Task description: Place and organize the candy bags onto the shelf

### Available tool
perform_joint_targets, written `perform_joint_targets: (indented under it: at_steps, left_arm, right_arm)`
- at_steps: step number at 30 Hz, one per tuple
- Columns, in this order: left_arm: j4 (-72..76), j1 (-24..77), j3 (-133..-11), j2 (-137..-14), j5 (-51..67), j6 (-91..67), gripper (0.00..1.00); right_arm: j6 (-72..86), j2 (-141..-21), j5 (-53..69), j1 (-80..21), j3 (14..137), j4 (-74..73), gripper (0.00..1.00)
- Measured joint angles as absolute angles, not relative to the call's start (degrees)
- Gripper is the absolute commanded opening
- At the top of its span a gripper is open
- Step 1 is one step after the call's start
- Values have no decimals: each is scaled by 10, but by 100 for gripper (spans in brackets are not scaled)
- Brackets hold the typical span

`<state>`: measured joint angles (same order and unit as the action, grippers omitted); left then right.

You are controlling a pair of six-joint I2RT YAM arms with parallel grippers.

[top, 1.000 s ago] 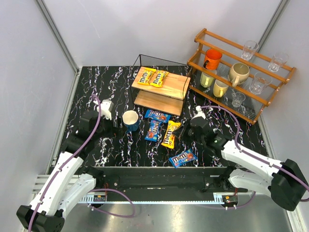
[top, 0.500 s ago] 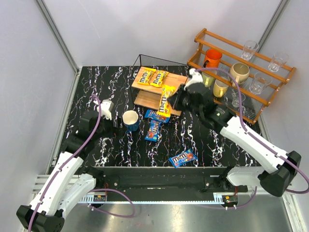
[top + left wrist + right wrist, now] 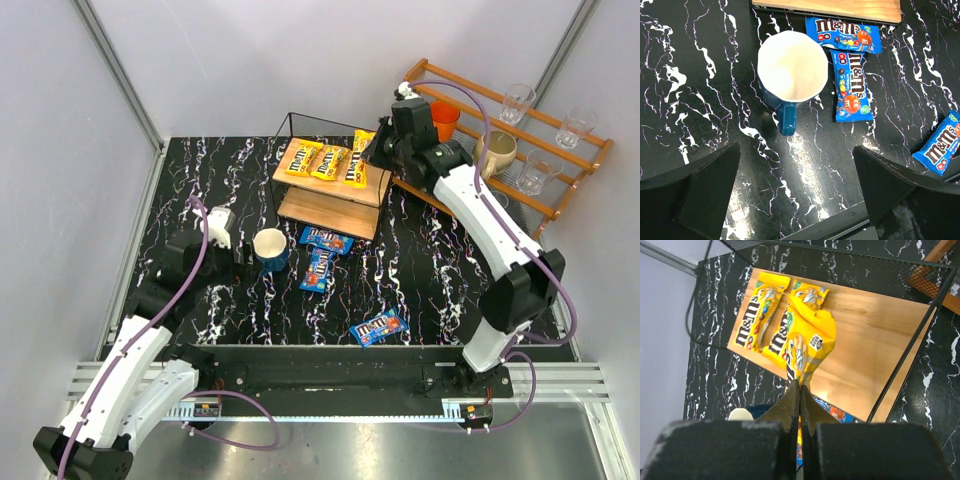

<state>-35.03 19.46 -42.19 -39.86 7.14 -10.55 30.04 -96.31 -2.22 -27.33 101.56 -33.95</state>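
— What is the right gripper [image 3: 800, 386] holding?
— It pinches a crumpled, glossy yellow packet [image 3: 809, 346] above the top board of the wood-and-wire shelf [image 3: 875, 337] near the bench's far edge, beside two yellow packets [image 3: 758, 315] reading "m&m's". Half a second ago it hung in front. The left gripper [image 3: 795, 152] is spread.

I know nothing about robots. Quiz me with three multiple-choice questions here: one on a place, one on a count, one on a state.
1. The blue mug stands: A on the table, B on the floor, C on a chair.
2. Blue candy bags on the table: A one, B three, C five.
3. The right pincer is: A open, B shut on a yellow bag, C hidden.
Answers: A, it sits near the shelf; B, three lie there; B, it pinches the bag.
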Motion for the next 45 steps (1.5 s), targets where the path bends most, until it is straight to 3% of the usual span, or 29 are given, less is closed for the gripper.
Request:
perform_joint_targets:
  at_steps: [11,40,44,45]
  left_arm:
    - [-350,195,-422,-399,71,-105,99]
    - [-350,195,-422,-399,70,-105,99]
    - [-350,195,-422,-399,70,-105,99]
    - [-350,195,-422,-399,70,-105,99]
  right_arm:
    - [338,-1043,57,-247,1066,-363,0]
    - [387,-1114,61,-223,1095,-364,0]
    - [387,-1120,61,-221,1095,-364,13]
    - [387,-1122,61,-220,1095,-364,21]
